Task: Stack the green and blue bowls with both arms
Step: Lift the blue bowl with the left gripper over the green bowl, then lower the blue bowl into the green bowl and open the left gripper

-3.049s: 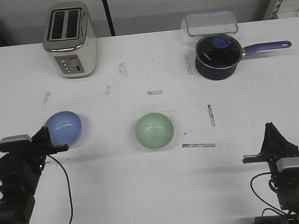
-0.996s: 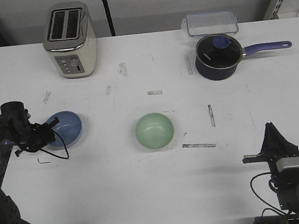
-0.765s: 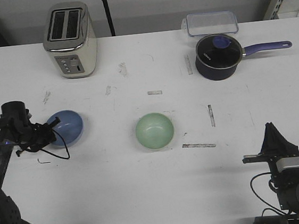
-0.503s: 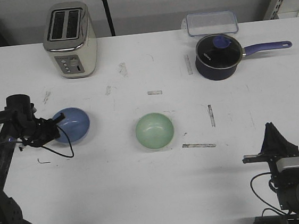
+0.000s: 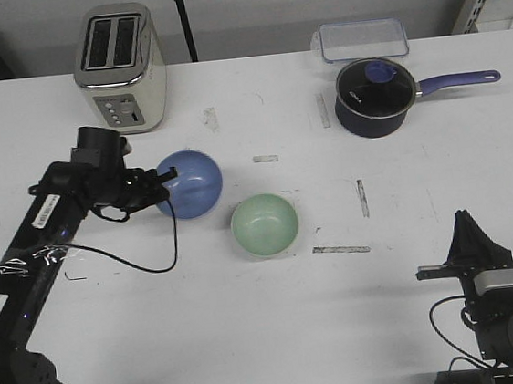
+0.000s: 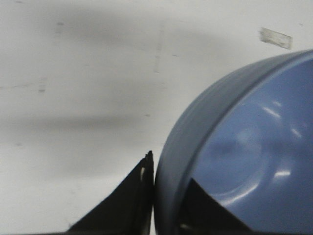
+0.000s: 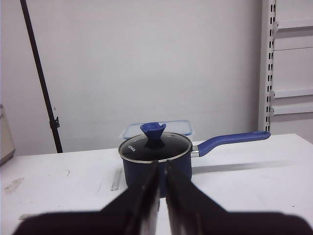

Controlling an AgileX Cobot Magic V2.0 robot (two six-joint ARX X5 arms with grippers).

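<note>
Front view: a white desk (image 5: 254, 339) carries two small glossy bowls. The left gripper (image 5: 166, 185), on a black jointed arm reaching in from the near left, pinches the rim of the light periwinkle blue round bowl (image 5: 191, 182), one finger inside the bowl and one outside. The bowl sits just beyond the fingertips and is tilted, its opening facing partly toward the camera; whether it touches the desk cannot be told. The pale mint green round bowl (image 5: 265, 225) rests upright on the desk just past the blue one, to the gripper's right and nearer the robot, their rims almost touching.

Left wrist view: the blue bowl's wall (image 6: 195, 147) is clamped between two dark fingers (image 6: 139, 186).

The right gripper (image 5: 470, 235) is parked far from both bowls, at the near right edge of the desk. In the right wrist view its fingers (image 7: 146, 196) are pressed nearly together, holding nothing, aimed at a dark navy saucepan with a glass lid and purple handle (image 7: 156, 159).
</note>
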